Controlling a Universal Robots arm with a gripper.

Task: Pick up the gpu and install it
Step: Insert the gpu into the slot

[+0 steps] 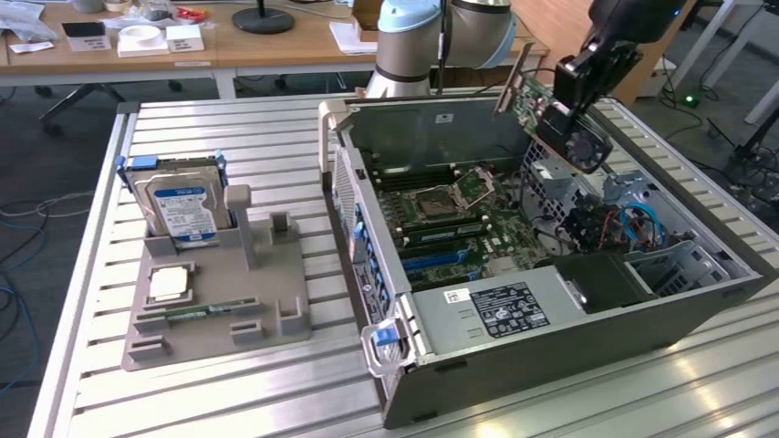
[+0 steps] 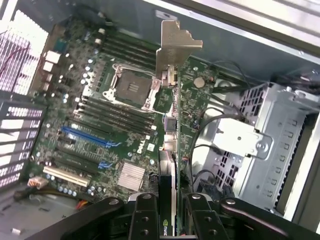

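Claw (image 2: pixel 172 216) clamps 1 end of the gpu (image 2: pixel 173 50), the card jutting beyond it over the open computer case (image 1: pixel 608 333).

Case (image 1: pixel 585 365) lies open, with a clear drop to the motherboard (image 1: pixel 444 205) at mid-frame!
In the exterior view, the gpu (image 1: pixel 563 128) hangs over the case's upper-right corner. Cables (image 1: pixel 636 222) and the drive cage (image 1: pixel 681 260) crowd the right side, and the power supply (image 1: pixel 512 306) blocks the lower middle.

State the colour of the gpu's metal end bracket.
That flat metal end bracket is tan-silver; the wrist view shows it best.
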